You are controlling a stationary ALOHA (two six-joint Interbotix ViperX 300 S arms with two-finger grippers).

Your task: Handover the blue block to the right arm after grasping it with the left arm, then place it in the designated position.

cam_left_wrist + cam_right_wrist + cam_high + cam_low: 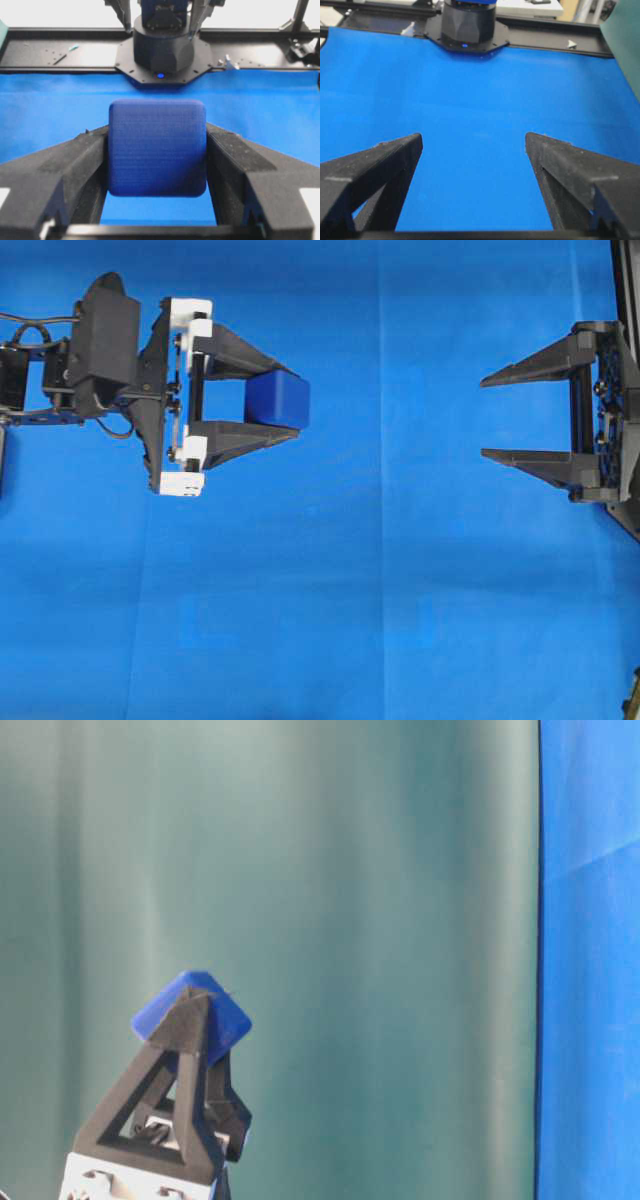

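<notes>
The blue block [277, 399] is a small dark-blue cube clamped between the two black fingers of my left gripper [288, 402], the one with white brackets. That gripper is lifted off the cloth at the left and points right. The table-level view has the block [215, 1013] at the tip of the raised fingers. Up close, the block [157, 146] fills the gap between both pads. My right gripper [485, 416], all black, hangs at the right edge with its fingers spread wide and nothing between them. It faces the left gripper across a wide gap. The right wrist view confirms empty fingers [474, 141] over bare cloth.
Bright blue cloth [380, 590] covers the table. The opposite arm's black base [160, 47] stands at the far edge of the cloth in the left wrist view. A green curtain [350, 920] backs the table-level view.
</notes>
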